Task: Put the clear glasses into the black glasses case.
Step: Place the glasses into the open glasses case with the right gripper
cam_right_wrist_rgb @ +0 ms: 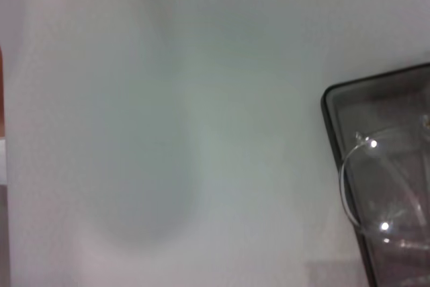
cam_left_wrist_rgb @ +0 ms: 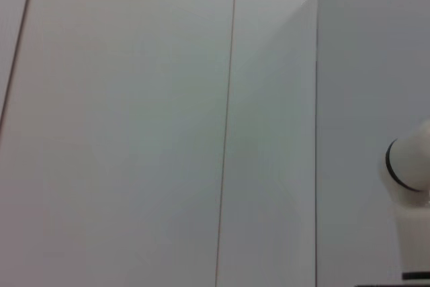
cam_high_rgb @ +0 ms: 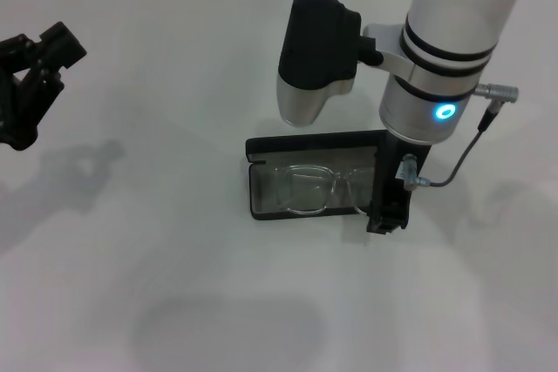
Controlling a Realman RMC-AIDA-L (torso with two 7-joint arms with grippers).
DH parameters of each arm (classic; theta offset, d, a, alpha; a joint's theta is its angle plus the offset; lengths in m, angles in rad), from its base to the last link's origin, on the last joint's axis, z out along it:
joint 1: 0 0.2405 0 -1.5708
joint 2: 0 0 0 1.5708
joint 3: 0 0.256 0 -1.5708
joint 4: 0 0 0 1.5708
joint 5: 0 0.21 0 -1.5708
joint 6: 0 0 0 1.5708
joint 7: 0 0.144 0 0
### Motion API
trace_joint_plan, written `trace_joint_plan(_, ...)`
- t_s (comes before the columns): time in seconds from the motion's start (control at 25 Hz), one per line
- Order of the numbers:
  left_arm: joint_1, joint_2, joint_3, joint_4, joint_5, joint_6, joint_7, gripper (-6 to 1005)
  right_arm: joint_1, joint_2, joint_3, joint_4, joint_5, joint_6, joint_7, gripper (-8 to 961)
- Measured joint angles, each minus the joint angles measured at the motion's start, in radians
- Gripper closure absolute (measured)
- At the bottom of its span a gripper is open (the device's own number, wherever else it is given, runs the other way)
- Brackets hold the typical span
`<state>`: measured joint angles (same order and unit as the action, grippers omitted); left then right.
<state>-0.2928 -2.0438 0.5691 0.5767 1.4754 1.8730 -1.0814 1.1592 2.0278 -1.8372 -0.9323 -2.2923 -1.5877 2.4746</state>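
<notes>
The black glasses case lies open on the white table with its long axis running left to right across the head view, and the clear glasses rest inside its tray, their long axis parallel to the case's and the lens fronts turned toward the case's near long edge. The right gripper stands at the right end of the case, pointing straight down over that end of the glasses; whether its fingers are parted or closed cannot be told. The left gripper is parked well to the left of the case, above the table, and its finger state likewise cannot be told.
</notes>
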Motion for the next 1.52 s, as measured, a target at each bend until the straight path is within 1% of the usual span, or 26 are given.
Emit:
trace_joint_plan(0.16, -0.009, 0.0, 0.0, 0.0, 0.003, -0.001, 0.0, 903, -0.012, 0.0, -0.021, 0.005, 0.001, 0.007, -0.001, 798)
trace_joint_plan(0.48, -0.009, -0.003, 0.0, 0.0, 0.003, -0.002, 0.0, 903, -0.004, 0.0, -0.123, 0.037, 0.007, 0.079, -0.003, 803)
trace_joint_plan(1.52, -0.001, -0.006, 0.0, -0.011, 0.005, -0.002, 0.0, 903, -0.013, 0.0, -0.224, 0.068, 0.011, 0.182, -0.01, 806)
